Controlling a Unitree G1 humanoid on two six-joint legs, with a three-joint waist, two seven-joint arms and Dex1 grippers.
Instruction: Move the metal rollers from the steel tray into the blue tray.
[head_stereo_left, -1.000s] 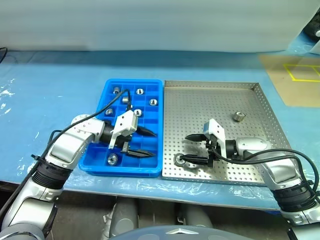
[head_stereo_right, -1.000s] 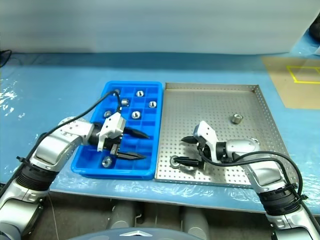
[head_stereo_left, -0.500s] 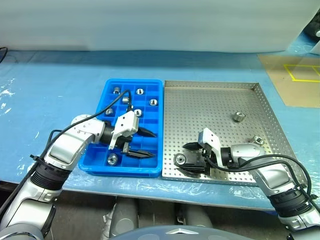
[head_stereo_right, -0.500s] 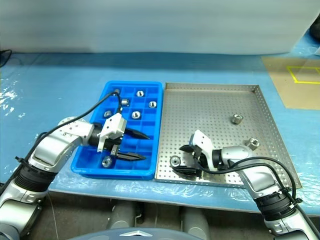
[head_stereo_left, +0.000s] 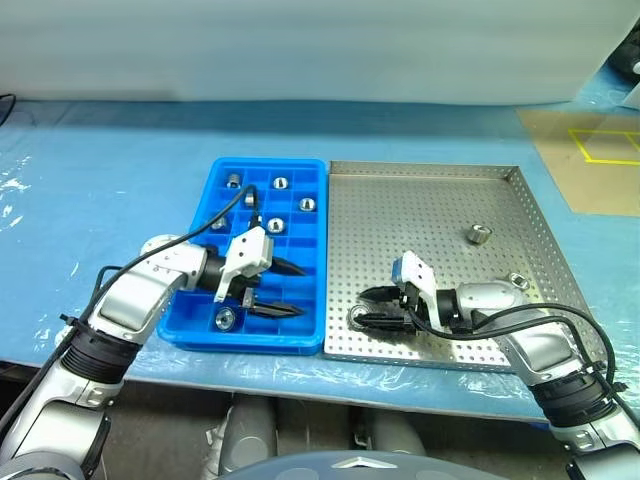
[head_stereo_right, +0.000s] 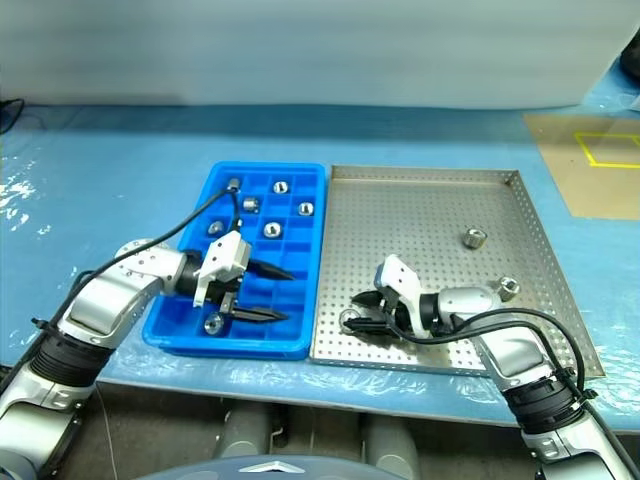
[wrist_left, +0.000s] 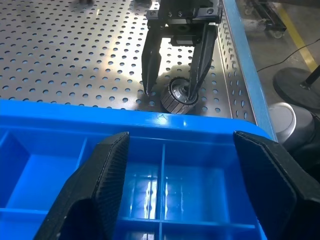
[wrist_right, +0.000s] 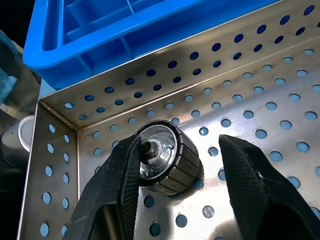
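Steel perforated tray (head_stereo_left: 500, 200) holds 3 shiny ring rollers; since a second ago the right gripper (head_stereo_left: 372, 307), lower centre, has narrowed around 1 (wrist_right: 165, 159), not yet clamped. Left gripper (head_stereo_left: 290, 290) hovers open over the blue gridded tray (head_stereo_left: 300, 165).

Blue tray (head_stereo_left: 300, 335) left of, touching steel tray (head_stereo_left: 440, 215); rollers (head_stereo_left: 477, 235) in both.

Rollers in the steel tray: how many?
3 rollers: one at the right gripper near the front-left corner, one right of centre, one by the right rim; the arm may hide more.
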